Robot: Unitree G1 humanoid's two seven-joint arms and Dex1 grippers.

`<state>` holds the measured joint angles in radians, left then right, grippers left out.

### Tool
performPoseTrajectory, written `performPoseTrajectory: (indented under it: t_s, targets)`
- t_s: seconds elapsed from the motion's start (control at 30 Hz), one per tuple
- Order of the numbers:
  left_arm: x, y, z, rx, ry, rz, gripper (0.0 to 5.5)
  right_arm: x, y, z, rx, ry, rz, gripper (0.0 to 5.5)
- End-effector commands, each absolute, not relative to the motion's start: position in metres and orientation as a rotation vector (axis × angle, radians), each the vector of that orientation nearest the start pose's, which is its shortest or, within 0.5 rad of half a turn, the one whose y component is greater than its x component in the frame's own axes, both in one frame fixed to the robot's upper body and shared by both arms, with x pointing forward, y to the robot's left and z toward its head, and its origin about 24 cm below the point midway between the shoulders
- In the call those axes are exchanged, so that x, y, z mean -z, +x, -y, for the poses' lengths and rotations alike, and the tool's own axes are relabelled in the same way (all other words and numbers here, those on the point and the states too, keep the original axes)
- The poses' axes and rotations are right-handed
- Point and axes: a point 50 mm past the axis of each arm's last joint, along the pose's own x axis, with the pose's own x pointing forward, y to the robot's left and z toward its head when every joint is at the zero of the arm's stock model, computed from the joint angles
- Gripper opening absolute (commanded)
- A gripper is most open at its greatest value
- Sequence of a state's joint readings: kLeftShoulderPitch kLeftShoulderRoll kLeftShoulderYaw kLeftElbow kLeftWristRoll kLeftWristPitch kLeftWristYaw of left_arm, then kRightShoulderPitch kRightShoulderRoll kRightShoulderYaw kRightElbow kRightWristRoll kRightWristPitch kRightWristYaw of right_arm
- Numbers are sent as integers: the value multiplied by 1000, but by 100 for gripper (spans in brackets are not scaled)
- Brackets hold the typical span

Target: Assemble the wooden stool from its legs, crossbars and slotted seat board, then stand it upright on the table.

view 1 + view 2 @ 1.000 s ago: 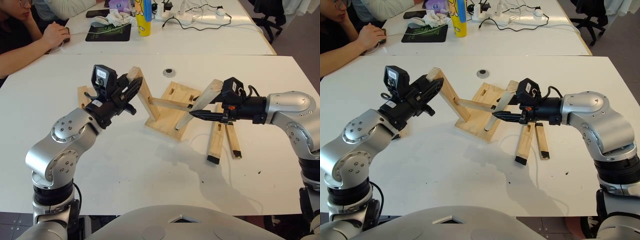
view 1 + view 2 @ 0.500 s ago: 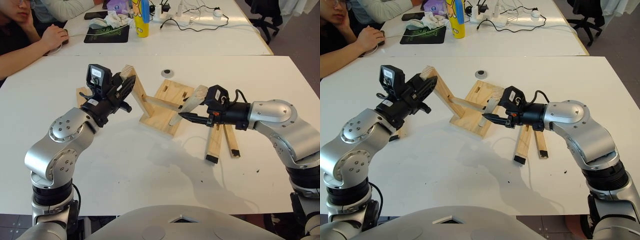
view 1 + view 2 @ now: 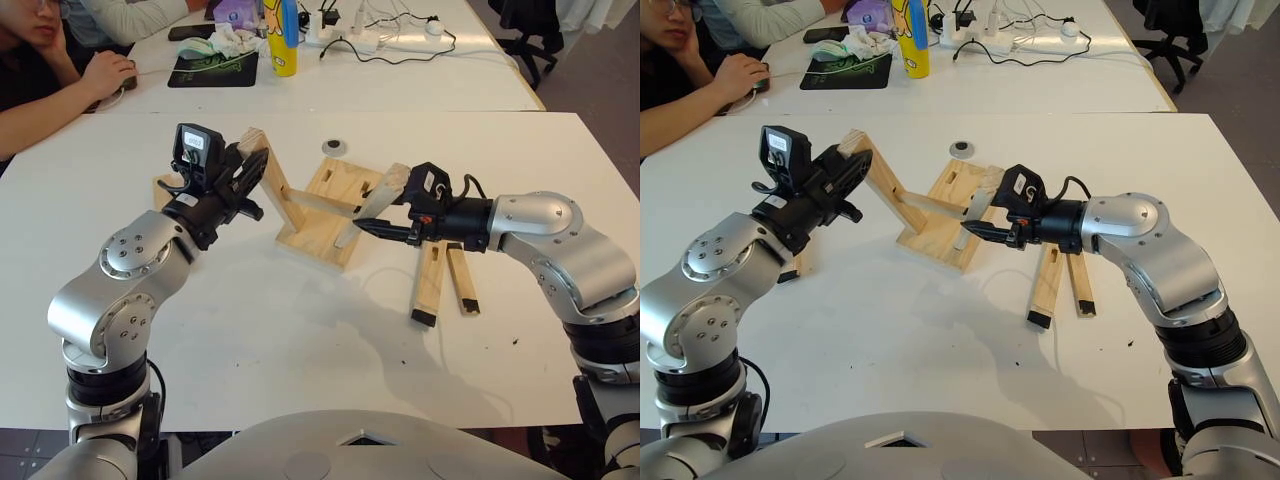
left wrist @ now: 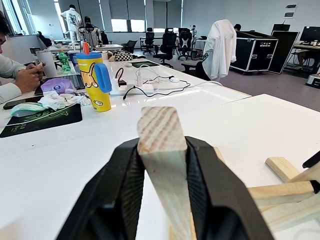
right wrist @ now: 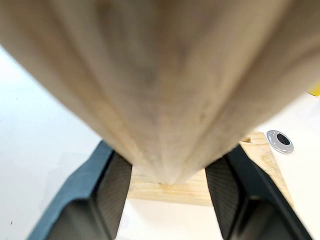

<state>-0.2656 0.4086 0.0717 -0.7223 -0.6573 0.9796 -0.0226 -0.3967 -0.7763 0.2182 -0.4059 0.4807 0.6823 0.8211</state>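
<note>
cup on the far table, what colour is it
The cup is yellow with a blue handle, clearest in the left wrist view.

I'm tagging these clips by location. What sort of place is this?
Most likely an open-plan office or lab: office chairs in the background, a black equipment case, and a power strip on the next table.

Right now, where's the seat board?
In the head views the seat board lies central on the table, between the left gripper and right gripper, under the crossbar; a loose leg and a loose crossbar lie to its right.
</note>
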Motion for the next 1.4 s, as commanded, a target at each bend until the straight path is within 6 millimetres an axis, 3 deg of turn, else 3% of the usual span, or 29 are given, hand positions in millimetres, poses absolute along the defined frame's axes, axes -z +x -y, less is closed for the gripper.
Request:
performPoseTrajectory:
  t_s: [0.03, 0.27, 0.43, 0.63, 0.8, 0.97, 1.13, 1.4]
  targets:
    - [-167, 226, -101, 752, -29, -146, 113, -96, 248, 146, -1203, -314, -654, 205]
    - [-152, 228, -106, 706, -74, -197, 113, -107, 279, 139, -1265, -393, -666, 205]
    - [-146, 229, -108, 688, -78, -210, 113, -90, 287, 142, -1256, -399, -728, 205]
    - [-146, 227, -107, 694, -84, -212, 113, -56, 269, 154, -1255, -407, -820, 205]
    - [-140, 226, -109, 694, -92, -239, 113, -26, 242, 140, -1284, -375, -852, 205]
    - [-132, 224, -113, 687, -89, -272, 113, -22, 242, 126, -1229, -324, -795, 205]
    - [-133, 227, -113, 693, -80, -264, 113, -16, 244, 129, -1185, -316, -798, 204]
    - [-137, 230, -113, 698, -72, -247, 113, 2, 227, 135, -1175, -281, -848, 204]
